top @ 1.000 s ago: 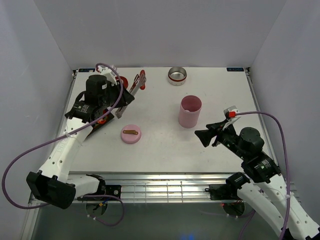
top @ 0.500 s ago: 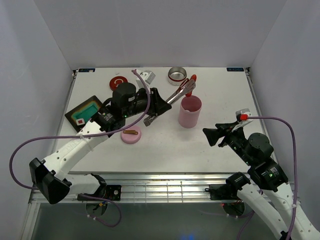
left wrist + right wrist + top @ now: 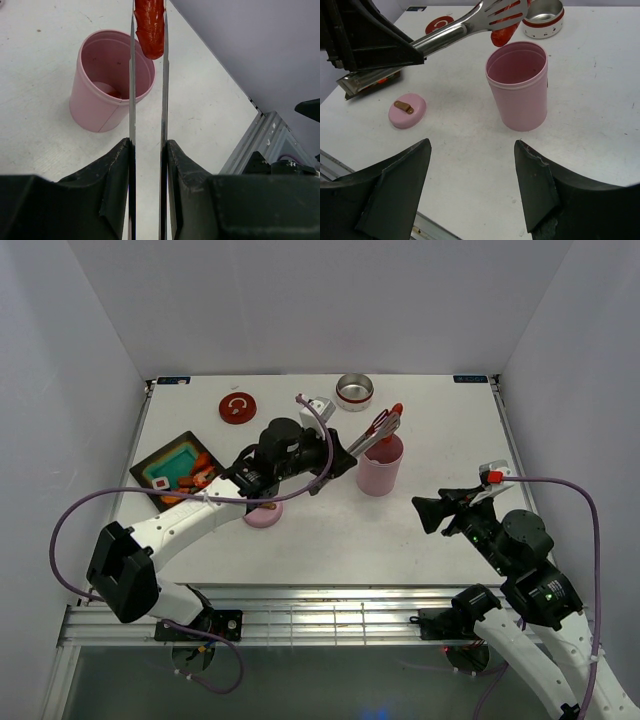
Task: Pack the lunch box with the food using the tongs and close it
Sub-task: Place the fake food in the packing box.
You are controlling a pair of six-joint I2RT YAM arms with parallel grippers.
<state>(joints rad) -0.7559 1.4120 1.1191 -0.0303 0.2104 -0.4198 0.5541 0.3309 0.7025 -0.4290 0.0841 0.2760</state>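
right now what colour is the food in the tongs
The food is orange-red; the left wrist view shows it best.

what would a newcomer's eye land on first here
The red food piece stands out first, pinched in the tips of the tongs that the left gripper clamps, right by the rim of the open pink cup mid-table. Next come the right gripper, open and empty at the near right, and the black tray with orange pieces at the left.

The top camera is looking down over the whole counter; both wrist cameras are facing the pink cup close up, from left and right.
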